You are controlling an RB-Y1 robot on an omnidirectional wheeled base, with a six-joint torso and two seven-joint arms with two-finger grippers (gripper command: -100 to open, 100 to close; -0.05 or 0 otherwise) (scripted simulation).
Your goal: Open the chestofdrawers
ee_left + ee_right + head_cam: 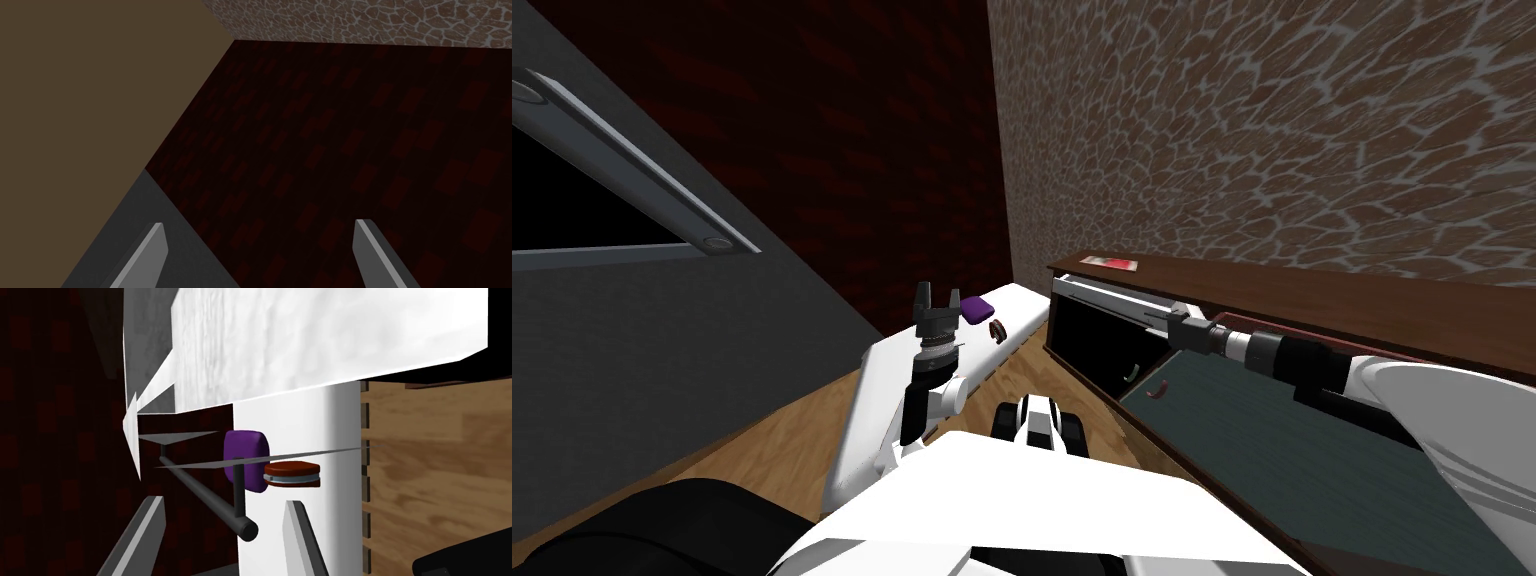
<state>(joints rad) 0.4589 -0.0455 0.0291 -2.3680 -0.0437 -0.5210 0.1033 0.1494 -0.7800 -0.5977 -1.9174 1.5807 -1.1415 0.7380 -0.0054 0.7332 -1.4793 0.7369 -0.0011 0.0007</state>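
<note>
Chest of drawers (1272, 440) fills the lower right of the head view, and its top drawer (1112, 295), centre-right, looks part-open, so you're prob. mid-pull. The R arm is nearer: the dark bar handle (210, 493) sits between the right gripper (225, 503) blades, long axis slanting back toward the gripper body. Blades are apart, not clamped, so close before drawing back. Left gripper (937, 293), centre-left, is also spread and well apart from it.
</note>
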